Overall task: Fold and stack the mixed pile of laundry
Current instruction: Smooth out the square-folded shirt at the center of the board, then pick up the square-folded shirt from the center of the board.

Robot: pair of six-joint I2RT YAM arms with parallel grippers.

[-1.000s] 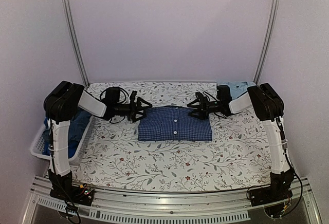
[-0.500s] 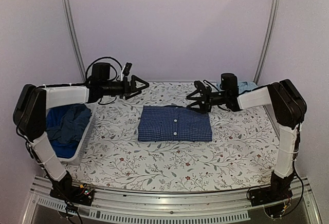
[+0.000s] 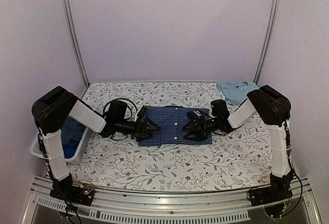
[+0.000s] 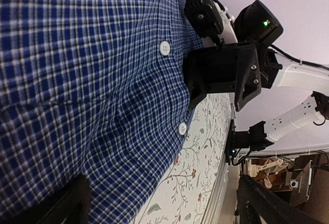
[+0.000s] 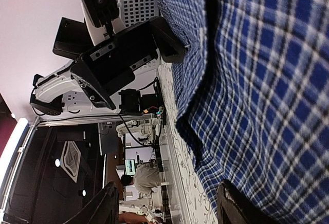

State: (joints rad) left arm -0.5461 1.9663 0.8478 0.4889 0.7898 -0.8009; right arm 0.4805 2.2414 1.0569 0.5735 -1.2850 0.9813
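Movement: both arms have moved level from their reach over the far side half a second ago and are now lying low at the near edge of the checked shirt (image 3: pixel 175 120), one on each side.
Left gripper (image 3: pixel 154 129): standing fully spread beside the shirt's near-left corner, pinching nothing.
Right gripper (image 3: pixel 187 130): standing partly spread on the near-right portion, fingers apart and gripping nothing.
Shirt position: lying mid-table as a folded rectangle, placket and buttons (image 4: pixel 164 48) facing up.
Rest of pile: a light-blue shirt (image 3: pixel 235 90) is waiting at the far right corner, and darker blue garments (image 3: pixel 72 131) are sitting in the white basket (image 3: pixel 37 149) off the left edge.
Risk: closing on the top layer alone is likely to peel the fold open, and uneven pulls are likely to skew the rectangle or drag the tablecloth (image 3: pixel 154 165).
Materials: thin woven cotton in a small blue-and-white check is rippling softly near the hem. The buttons are small, hard and white, and the floral cloth underneath is lying flat.
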